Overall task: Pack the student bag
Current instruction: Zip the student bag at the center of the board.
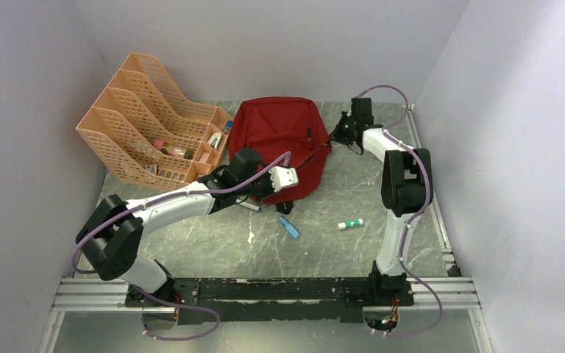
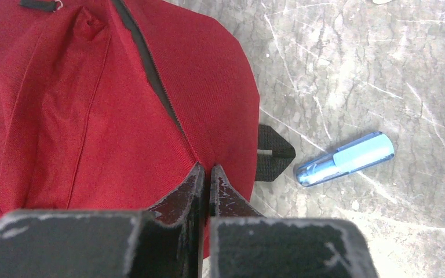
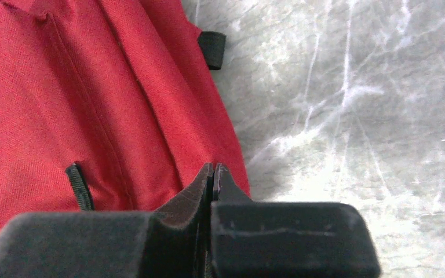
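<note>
Grey marbled desk (image 1: 324, 250), with the bag (image 1: 283, 136) laid flat at the back middle, long axis roughly front to back. The left end effector (image 2: 205, 169) is parked at the bag's near end, fingers pressed together right where the zip (image 2: 150, 75) ends, and the zip runs away from it. The right end effector (image 3: 213, 169) is closed up too, at the bag's right edge. Whether fabric is pinched can't really be told. Left is judged better placed for unzipping.
</note>
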You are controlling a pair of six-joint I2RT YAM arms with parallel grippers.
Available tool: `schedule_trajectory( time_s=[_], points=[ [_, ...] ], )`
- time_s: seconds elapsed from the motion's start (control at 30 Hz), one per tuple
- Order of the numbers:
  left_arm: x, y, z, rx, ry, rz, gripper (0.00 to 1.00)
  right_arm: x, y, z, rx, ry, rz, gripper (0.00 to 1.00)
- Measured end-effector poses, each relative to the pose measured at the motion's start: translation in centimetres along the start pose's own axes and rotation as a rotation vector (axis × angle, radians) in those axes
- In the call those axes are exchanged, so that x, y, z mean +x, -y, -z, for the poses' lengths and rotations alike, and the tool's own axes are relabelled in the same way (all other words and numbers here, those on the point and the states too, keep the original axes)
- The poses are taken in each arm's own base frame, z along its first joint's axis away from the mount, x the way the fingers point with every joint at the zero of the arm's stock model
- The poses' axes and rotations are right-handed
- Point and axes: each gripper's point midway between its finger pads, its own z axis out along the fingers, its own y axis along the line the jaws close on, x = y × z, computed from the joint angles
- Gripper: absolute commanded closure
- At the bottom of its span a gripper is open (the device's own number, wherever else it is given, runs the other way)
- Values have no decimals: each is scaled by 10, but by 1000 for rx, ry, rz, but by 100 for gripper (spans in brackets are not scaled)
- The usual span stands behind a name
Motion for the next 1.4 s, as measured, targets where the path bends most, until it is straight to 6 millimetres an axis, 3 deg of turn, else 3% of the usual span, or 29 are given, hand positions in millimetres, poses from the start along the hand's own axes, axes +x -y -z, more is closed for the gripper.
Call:
schedule_trajectory(
  time_s=[0.23,0.4,0.53,0.6,0.67,0.7,0.73,0.83,0.93,1.07,1.17,1.27,1.4],
  points=[
    [-6,1,0,3,17,-31,95,-12,18,5,-34,-8,-55,100],
    [-16,-1,7,-2,42,-60,95,-25,9,7,-150,8,-57,100],
    [-3,18,15,68,-3,-50,95,-61,25,-1,-164,145,-45,100],
    [2,27,16,97,-23,-46,89,-75,42,0,-136,196,-59,100],
    [3,31,16,111,-30,-45,83,-84,57,4,-96,237,-73,91],
    [3,31,16,112,-31,-46,78,-86,63,7,-74,251,-82,85],
    [3,32,16,113,-31,-43,67,-86,68,10,-53,260,-90,80],
    [1,34,16,121,-23,-29,51,-85,70,26,-15,284,-104,69],
    [-5,35,15,116,-4,10,46,-91,61,49,-22,321,-118,63],
    [-19,27,13,70,40,83,44,-95,45,76,-58,361,-145,58],
    [-37,10,12,7,65,150,42,-84,34,88,-86,358,-169,55],
    [-77,-20,9,-85,134,223,34,-62,19,88,-109,316,-176,54],
    [-128,-66,1,-215,213,357,35,-28,-7,83,-146,242,-164,54]
  ],
)
